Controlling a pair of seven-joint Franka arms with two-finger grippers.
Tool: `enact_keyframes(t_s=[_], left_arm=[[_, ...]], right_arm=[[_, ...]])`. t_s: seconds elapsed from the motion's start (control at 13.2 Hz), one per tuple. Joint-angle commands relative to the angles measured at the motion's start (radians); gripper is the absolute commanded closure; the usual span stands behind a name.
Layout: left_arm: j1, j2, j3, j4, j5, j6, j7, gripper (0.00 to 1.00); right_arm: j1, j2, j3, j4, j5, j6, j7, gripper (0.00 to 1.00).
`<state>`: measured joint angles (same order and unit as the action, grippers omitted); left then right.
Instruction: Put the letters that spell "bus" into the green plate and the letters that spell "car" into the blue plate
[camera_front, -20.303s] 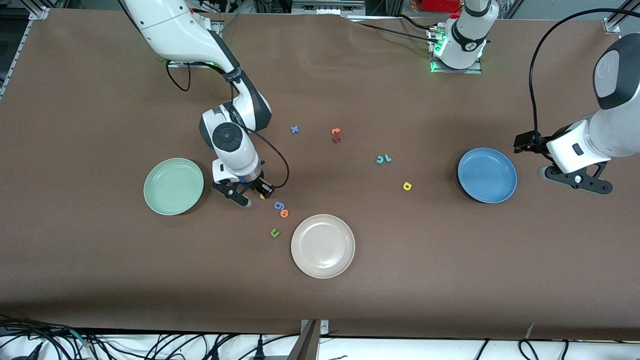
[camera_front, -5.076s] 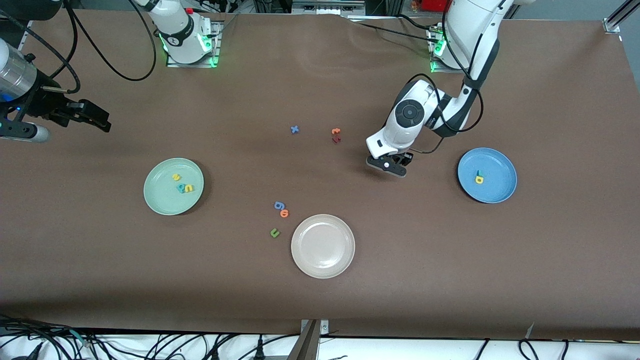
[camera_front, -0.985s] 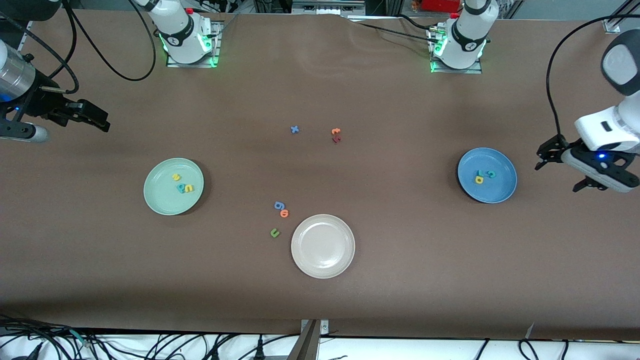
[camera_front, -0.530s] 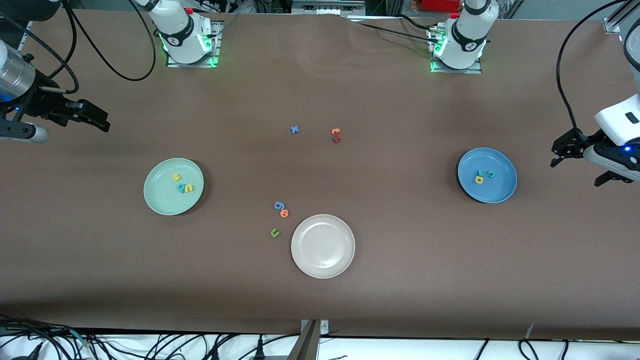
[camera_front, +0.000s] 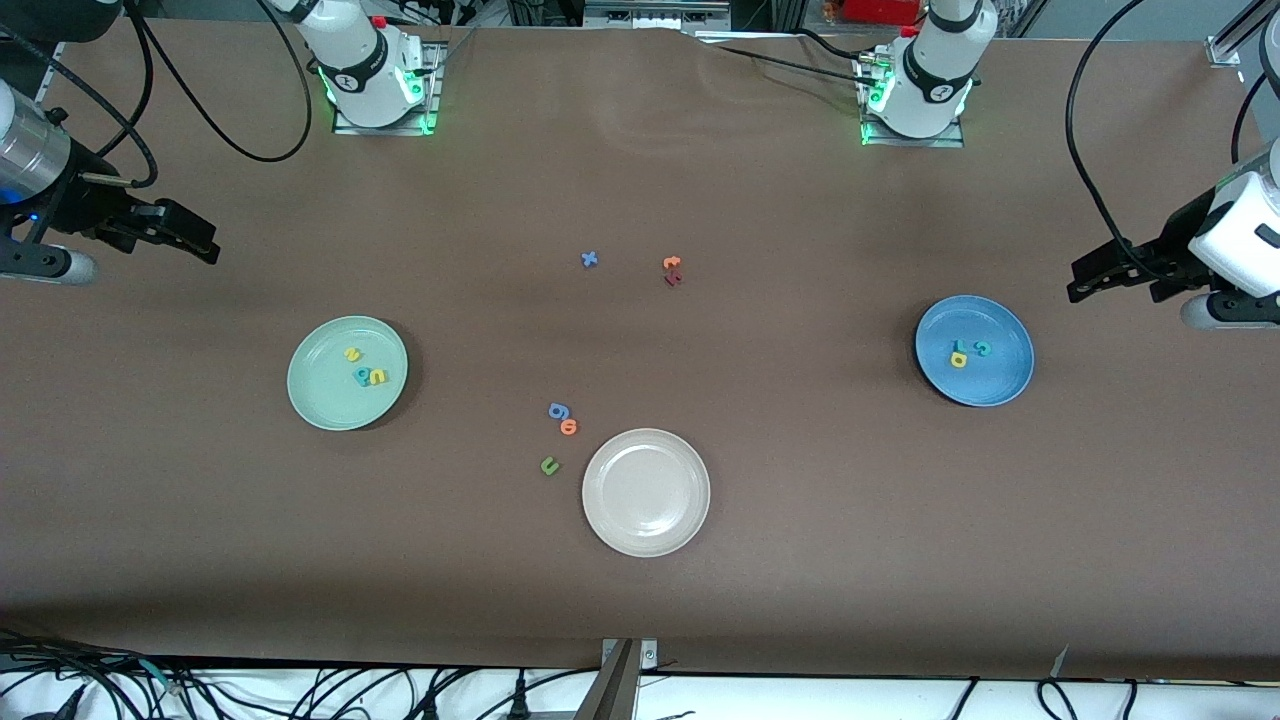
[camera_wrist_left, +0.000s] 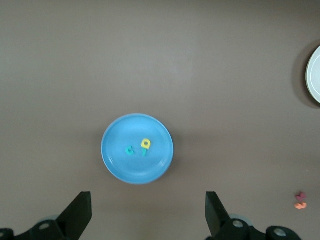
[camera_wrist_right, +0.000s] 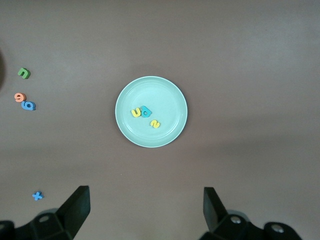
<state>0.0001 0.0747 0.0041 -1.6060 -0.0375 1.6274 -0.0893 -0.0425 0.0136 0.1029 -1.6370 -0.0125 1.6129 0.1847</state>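
The green plate (camera_front: 347, 373) holds a yellow u (camera_front: 379, 377), a teal b (camera_front: 362, 376) and a yellow s (camera_front: 351, 354). The blue plate (camera_front: 974, 350) holds a yellow a (camera_front: 958, 359), a teal c (camera_front: 983, 349) and a teal r (camera_front: 957, 346). The right gripper (camera_front: 175, 238) hangs over the desk (camera_front: 800, 520) at its arm's end, fingers (camera_wrist_right: 75, 210) wide apart, holding nothing. The left gripper (camera_front: 1115, 272) hangs near the blue plate, fingers (camera_wrist_left: 77, 215) apart too, holding nothing.
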Motion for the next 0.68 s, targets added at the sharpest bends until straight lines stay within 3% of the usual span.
enact_keyframes(t_s=[0.0, 0.23, 0.61], left_arm=[[0.057, -0.022, -0.059, 0.017, 0.011, -0.061, -0.127, 0.0], [0.037, -0.024, -0.122, 0.02, 0.079, -0.081, -0.173, 0.0], [0.046, -0.02, -0.115, 0.063, 0.067, -0.118, -0.175, 0.0]], right_arm=[[-0.013, -0.003, 0.004, 0.005, 0.019, -0.011, -0.011, 0.0], [-0.013, -0.003, 0.004, 0.005, 0.019, -0.011, -0.011, 0.0], [-0.013, -0.003, 0.004, 0.005, 0.019, -0.011, -0.013, 0.0]])
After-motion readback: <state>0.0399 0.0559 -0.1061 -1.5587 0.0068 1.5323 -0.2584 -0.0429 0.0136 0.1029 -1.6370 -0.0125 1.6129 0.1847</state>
